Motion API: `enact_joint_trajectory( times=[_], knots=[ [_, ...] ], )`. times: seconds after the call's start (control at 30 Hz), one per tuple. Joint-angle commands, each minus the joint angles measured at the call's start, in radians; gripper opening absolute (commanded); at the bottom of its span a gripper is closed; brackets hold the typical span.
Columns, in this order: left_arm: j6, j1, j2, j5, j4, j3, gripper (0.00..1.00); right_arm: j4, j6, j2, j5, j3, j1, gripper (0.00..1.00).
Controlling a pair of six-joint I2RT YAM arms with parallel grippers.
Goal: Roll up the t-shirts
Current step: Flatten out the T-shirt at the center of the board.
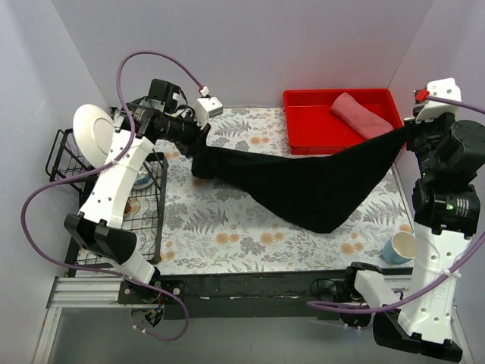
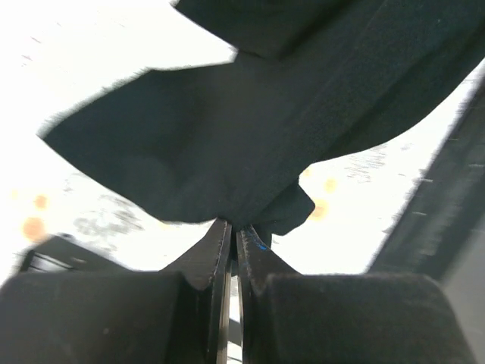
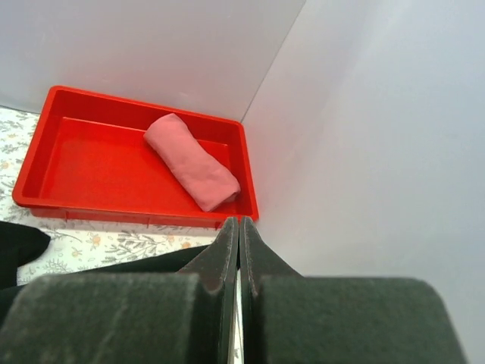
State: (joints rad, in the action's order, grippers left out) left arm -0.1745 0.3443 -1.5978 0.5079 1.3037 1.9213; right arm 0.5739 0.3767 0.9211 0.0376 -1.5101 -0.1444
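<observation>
black t-shirt (image 1: 318,186) sags in front of red tray (image 1: 303,130), left tool (image 2: 234,227) and right tool (image 3: 239,224) each clamped on an edge; soft, light, droopy, probably best pinched at hems; rolled pink t-shirt (image 1: 362,114) inside tray.

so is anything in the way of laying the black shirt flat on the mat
Nothing visible. The black shirt hangs stretched between the left hand and right hand; the cup and wire rack sit off to the sides.
</observation>
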Motion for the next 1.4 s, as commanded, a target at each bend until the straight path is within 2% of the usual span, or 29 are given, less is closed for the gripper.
enact_joint_trajectory(
  times=[0.0, 0.07, 0.1, 0.13, 0.17, 0.2, 0.23, 0.3, 0.33, 0.4, 0.57, 0.67, 0.73, 0.77, 0.8, 0.87, 0.9, 0.97, 1.0, 1.13, 1.17, 1.3, 1.37],
  knots=[
    [0.156, -0.007, -0.038, -0.089, -0.122, -0.033, 0.0, -0.109, -0.018, 0.125, -0.079, 0.001, -0.006, 0.01],
    [0.199, -0.016, -0.117, -0.104, -0.178, -0.041, 0.0, -0.153, -0.016, 0.159, -0.129, 0.058, -0.006, 0.01],
    [0.181, -0.018, -0.216, -0.167, -0.216, -0.042, 0.06, -0.201, -0.013, 0.198, -0.146, 0.083, -0.006, 0.01],
    [0.129, -0.024, -0.269, -0.234, -0.328, -0.03, 0.12, -0.215, -0.007, 0.223, -0.178, 0.099, -0.006, 0.01],
    [0.094, -0.028, -0.339, -0.287, -0.366, 0.005, 0.14, -0.23, -0.001, 0.249, -0.186, 0.12, -0.006, 0.01],
    [0.019, -0.033, -0.4, -0.331, -0.388, 0.069, 0.19, -0.247, -0.001, 0.31, -0.192, 0.119, -0.006, 0.01],
    [-0.02, -0.036, -0.527, -0.42, -0.382, 0.234, 0.22, -0.25, -0.004, 0.341, -0.208, 0.11, -0.006, 0.01],
    [-0.091, -0.036, -0.617, -0.443, -0.328, 0.434, 0.27, -0.237, -0.021, 0.425, -0.214, 0.058, -0.004, 0.01],
    [-0.146, -0.037, -0.651, -0.437, -0.289, 0.493, 0.34, -0.223, -0.03, 0.447, -0.235, 0.039, -0.006, 0.01],
    [-0.192, -0.033, -0.608, -0.436, -0.302, 0.437, 0.39, -0.223, -0.042, 0.472, -0.248, 0.036, -0.006, 0.01],
    [-0.172, -0.008, -0.326, -0.292, -0.385, -0.102, 0.41, -0.232, -0.027, 0.449, -0.289, 0.119, -0.006, 0.01],
    [-0.155, 0.022, -0.278, -0.325, -0.451, -0.198, 0.42, -0.238, -0.016, 0.426, -0.289, 0.186, -0.006, 0.01],
    [-0.164, 0.03, -0.312, -0.371, -0.483, -0.154, 0.46, -0.233, -0.027, 0.424, -0.292, 0.211, -0.006, 0.01],
    [-0.193, 0.03, -0.344, -0.449, -0.48, -0.107, 0.55, -0.227, -0.033, 0.423, -0.294, 0.217, -0.006, 0.01],
    [-0.21, 0.028, -0.443, -0.486, -0.443, 0.035, 0.57, -0.226, -0.038, 0.421, -0.295, 0.223, -0.006, 0.01],
    [-0.247, 0.018, -0.575, -0.526, -0.359, 0.216, 0.58, -0.22, -0.044, 0.418, -0.306, 0.24, -0.006, 0.01],
    [-0.259, 0.009, -0.694, -0.52, -0.274, 0.419, 0.58, -0.22, -0.044, 0.421, -0.306, 0.243, -0.006, 0.01],
    [-0.273, -0.008, -0.799, -0.514, -0.218, 0.566, 0.57, -0.218, -0.045, 0.423, -0.306, 0.254, -0.006, 0.01],
    [-0.269, -0.013, -0.835, -0.514, -0.221, 0.588, 0.57, -0.218, -0.044, 0.423, -0.303, 0.254, -0.006, 0.01],
    [-0.232, -0.018, -0.776, -0.511, -0.377, 0.348, 0.53, -0.207, -0.035, 0.421, -0.298, 0.258, -0.006, 0.01],
    [-0.23, -0.018, -0.772, -0.509, -0.391, 0.331, 0.52, -0.206, -0.032, 0.423, -0.297, 0.26, -0.006, 0.01],
    [-0.276, -0.042, -0.818, -0.509, -0.408, 0.387, 0.5, -0.187, -0.024, 0.423, -0.283, 0.257, -0.004, 0.01],
    [-0.295, -0.059, -0.852, -0.467, -0.409, 0.432, 0.51, -0.172, -0.024, 0.427, -0.278, 0.254, -0.004, 0.01]
  ],
)
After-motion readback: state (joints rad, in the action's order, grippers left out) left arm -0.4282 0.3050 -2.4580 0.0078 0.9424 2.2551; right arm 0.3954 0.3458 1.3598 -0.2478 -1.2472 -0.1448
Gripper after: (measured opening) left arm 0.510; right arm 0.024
